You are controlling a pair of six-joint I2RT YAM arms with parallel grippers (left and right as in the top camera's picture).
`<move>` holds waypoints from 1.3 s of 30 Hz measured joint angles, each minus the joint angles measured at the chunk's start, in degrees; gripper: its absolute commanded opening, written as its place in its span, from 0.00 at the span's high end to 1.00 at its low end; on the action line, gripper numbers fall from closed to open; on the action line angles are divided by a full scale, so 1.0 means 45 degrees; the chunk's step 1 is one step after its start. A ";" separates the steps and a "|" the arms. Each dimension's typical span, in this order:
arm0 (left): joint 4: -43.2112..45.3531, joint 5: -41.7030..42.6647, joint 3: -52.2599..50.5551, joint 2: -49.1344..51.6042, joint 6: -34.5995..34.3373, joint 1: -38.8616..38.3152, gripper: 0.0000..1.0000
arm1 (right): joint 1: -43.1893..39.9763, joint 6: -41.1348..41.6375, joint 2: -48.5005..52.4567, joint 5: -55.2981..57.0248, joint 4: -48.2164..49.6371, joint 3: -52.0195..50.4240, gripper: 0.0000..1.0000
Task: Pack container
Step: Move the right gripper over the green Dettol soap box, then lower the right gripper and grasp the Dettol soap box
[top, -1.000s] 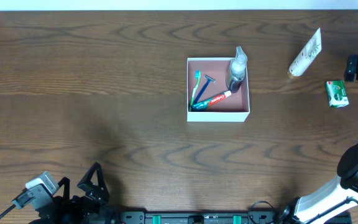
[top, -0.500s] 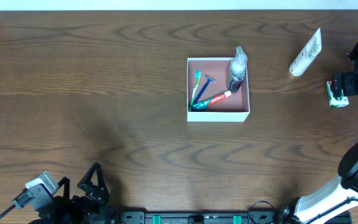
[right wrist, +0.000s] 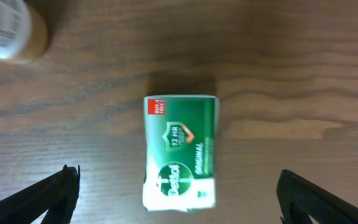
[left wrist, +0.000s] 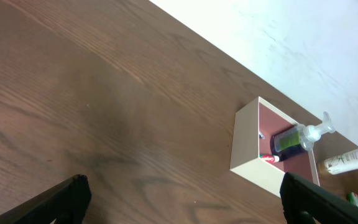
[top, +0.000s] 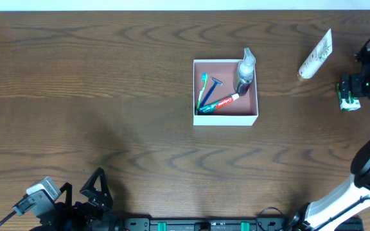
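The container [top: 225, 117] sits near the middle of the wooden table [top: 95, 77], a shallow white-walled square box with a pink-brown floor. Inside it lie a green and blue toothbrush [top: 202, 90], a razor [top: 214, 85] just beside it, and a red and white toothpaste [top: 224, 102] slanting across the near side. A clear pump bottle [top: 245, 70] lies in the far right corner, its nozzle poking over the rim.

The right gripper [right wrist: 179, 180] is out at the right edge of the table, well apart from the container, over a small green soap packet [right wrist: 180, 152]. In the right wrist view its two fingers [right wrist: 53, 190] are spread wide, one on each side of the packet, with bare wood showing between each finger and the packet – nothing is held. How high the fingers hang above the table is hard to judge from these views. The packet lies flat, printed face up.

A white tube [top: 316, 54] lies slanted on the table just beyond the packet, its tan cap end pointing toward the container; the cap shows blurred in the top left corner of the right wrist view.

The left gripper [left wrist: 184, 186] is at the near left edge of the table, far from everything. Its dark fingers [left wrist: 67, 198] stand wide apart with nothing between them – only bare wood. From the left wrist camera the container appears in the distance, one white wall facing the lens.
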 measured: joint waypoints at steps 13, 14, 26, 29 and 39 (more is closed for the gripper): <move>0.0000 0.0000 0.0000 0.0000 0.0000 0.0000 0.02 | -0.0121 0.0112 0.1049 -0.0321 0.0573 -0.0083 0.01; 0.0000 0.0000 0.0000 0.0000 0.0000 0.0000 0.02 | -0.0141 0.0151 0.1127 -0.0345 0.0578 -0.0083 0.01; 0.0000 0.0000 0.0000 0.0000 0.0000 0.0000 0.02 | -0.0408 0.0335 0.1909 -0.0389 0.0597 -0.0121 0.05; 0.0000 0.0000 0.0000 0.0000 0.0000 0.0000 0.02 | -0.0408 0.0350 0.1909 -0.0389 0.0597 -0.0121 0.11; 0.0000 0.0000 0.0000 0.0000 0.0000 0.0000 0.02 | -0.0408 0.0398 0.1909 -0.0413 0.0617 -0.0121 0.21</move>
